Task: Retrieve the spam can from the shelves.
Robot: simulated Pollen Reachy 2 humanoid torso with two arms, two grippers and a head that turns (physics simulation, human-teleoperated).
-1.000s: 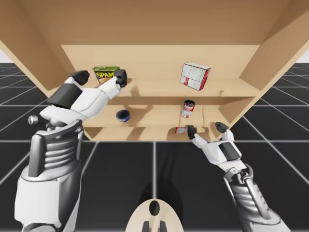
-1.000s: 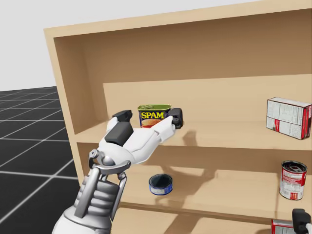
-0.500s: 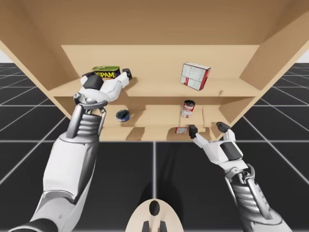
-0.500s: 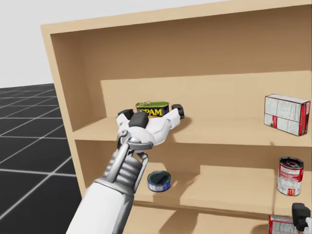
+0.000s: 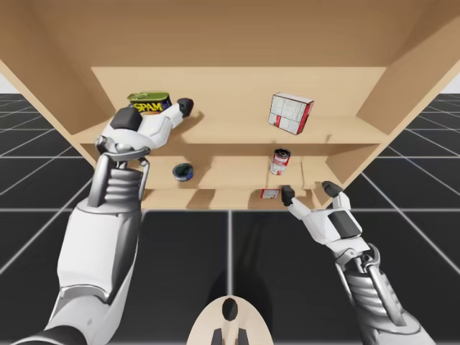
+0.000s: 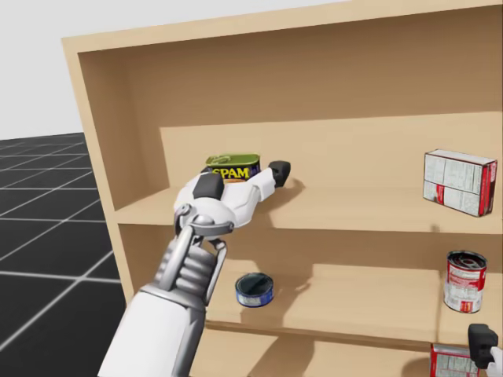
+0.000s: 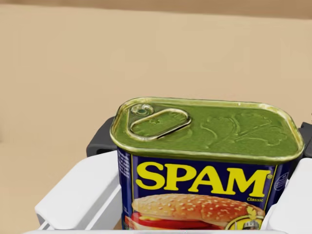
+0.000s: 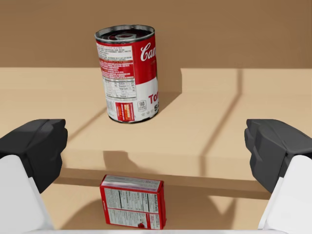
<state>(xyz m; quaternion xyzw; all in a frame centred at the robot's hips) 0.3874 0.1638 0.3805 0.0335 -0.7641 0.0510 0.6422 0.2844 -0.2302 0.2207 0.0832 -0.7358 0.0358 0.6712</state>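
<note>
- My left gripper [image 6: 244, 177] squeezes the spam can [image 7: 204, 165] from both sides at the top shelf [image 5: 237, 131], near its left wall.
- The shelf board runs wide from the can to the white box [image 5: 290, 113].
- My right gripper [image 8: 156, 141] is wide open and faces the red soup can [image 8: 127, 73].

spam can [image 7: 204, 161]: left wrist view, base cut off by frame edge, lower sides behind left gripper [image 6: 244, 179] fingers
spam can, head view: lower half hidden behind left gripper
small red box [image 6: 452, 363]: head view, bottom cut off, right edge behind a finger [image 6: 481, 343] of right gripper [image 8: 156, 146]
blue tin [image 5: 183, 171]: high view, lid detail too small to tell
</note>
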